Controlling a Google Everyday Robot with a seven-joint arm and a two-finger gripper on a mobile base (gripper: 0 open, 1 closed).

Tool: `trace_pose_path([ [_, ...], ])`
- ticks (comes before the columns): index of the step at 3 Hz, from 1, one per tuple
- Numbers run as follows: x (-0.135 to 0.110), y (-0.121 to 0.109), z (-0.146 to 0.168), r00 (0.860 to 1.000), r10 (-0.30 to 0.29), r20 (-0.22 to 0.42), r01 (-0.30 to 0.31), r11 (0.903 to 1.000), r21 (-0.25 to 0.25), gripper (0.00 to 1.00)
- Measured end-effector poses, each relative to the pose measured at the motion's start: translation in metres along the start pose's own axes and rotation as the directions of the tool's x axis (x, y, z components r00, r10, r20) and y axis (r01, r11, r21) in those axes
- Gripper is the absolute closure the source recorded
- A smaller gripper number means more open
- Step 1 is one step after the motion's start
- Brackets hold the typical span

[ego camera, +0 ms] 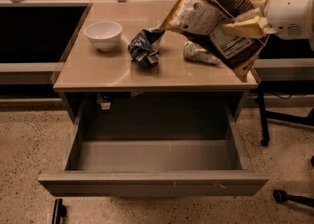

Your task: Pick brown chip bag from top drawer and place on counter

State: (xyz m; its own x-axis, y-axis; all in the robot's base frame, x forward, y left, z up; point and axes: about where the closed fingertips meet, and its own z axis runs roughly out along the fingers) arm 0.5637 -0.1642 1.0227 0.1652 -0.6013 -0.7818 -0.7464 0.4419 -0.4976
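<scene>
The white bowl (103, 35) stands on the beige worktop (98, 73), toward its far left part. Just right of the bowl lies a crumpled blue and white bag (144, 47), near it but not touching. Further right of the bowl, past the blue bag, lies a small wrinkled silver packet (200, 53).

The brown chip bag (211, 14) is far to the right of the bowl and higher than it, raised over the right side of the worktop. It hangs tilted, its white label panel facing the bowl's side and its lower corner dipping toward the right front corner. It hides part of the silver packet behind it. Whether that low corner touches the worktop, I cannot tell.

The hand (245, 25) is at the right side of the chip bag, far right of the bowl, clamped on the bag; a pale tan finger lies across the foil. The white arm (294, 9) reaches in from the right edge.

Below and in front of the bowl, the grey drawer (152, 183) stands pulled fully out under the worktop, its flat front panel nearest the camera. A speckled floor (29, 139) lies beneath.
</scene>
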Motion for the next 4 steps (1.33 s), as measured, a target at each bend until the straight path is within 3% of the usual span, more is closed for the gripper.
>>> trace_pose_path([
  [1,0.014,-0.034,-0.014,0.999,0.006,-0.034,-0.003,0.9942,0.107,1.00],
  [2,0.039,-0.078,-0.023,0.997,0.007,-0.071,0.003,0.9887,0.150,1.00],
  [4,0.084,-0.152,-0.018,1.000,-0.001,0.023,-0.003,0.9850,0.173,1.00],
])
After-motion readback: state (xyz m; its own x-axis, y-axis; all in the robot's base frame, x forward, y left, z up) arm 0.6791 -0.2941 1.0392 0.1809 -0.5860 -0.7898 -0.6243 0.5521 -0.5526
